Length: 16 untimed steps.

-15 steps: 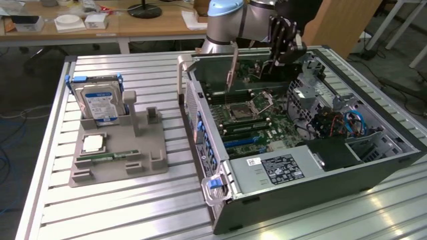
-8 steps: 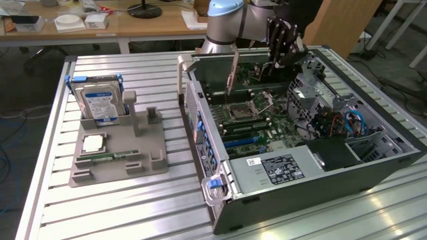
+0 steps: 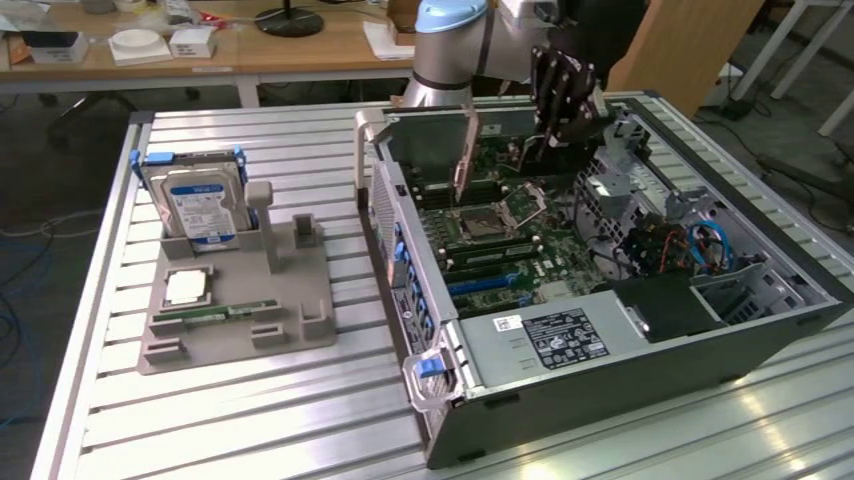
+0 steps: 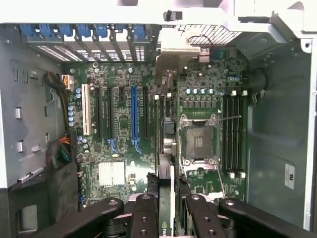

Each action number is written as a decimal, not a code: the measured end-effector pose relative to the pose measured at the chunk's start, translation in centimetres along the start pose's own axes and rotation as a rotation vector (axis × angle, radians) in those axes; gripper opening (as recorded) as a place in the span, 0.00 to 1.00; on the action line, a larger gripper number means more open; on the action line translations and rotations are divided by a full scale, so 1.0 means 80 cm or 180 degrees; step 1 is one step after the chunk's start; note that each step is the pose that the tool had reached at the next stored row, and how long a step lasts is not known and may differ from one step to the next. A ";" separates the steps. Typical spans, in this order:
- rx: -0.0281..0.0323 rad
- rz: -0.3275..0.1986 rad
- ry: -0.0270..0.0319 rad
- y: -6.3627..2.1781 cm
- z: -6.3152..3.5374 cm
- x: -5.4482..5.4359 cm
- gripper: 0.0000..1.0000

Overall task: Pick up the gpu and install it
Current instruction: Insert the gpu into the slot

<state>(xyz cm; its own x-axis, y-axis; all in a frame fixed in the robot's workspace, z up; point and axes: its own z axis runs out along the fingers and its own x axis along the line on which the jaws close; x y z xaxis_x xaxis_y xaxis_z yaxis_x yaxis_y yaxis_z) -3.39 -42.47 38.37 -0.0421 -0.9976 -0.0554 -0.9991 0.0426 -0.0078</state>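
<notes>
One gripper — downward, around gpu

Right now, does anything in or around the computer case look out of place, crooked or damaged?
Nothing stands out. The card is clamped upright between the fingers above the motherboard, not yet in a slot, and looks straight. The hard drive, processor and memory stick sit tidily in their tray beside the case.

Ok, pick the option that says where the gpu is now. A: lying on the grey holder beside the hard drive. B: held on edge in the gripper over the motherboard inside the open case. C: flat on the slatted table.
B: the gripper is shut on the gpu, which stands on edge above the motherboard in the case.
</notes>
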 end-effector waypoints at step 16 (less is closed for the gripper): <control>-0.0005 -0.0099 0.0003 0.000 0.015 0.004 0.26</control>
<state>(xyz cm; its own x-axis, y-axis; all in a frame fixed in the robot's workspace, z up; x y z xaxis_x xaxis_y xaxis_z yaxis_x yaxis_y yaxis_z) -3.40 -42.69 37.13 -0.0109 -0.9985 -0.0543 -0.9999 0.0114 -0.0081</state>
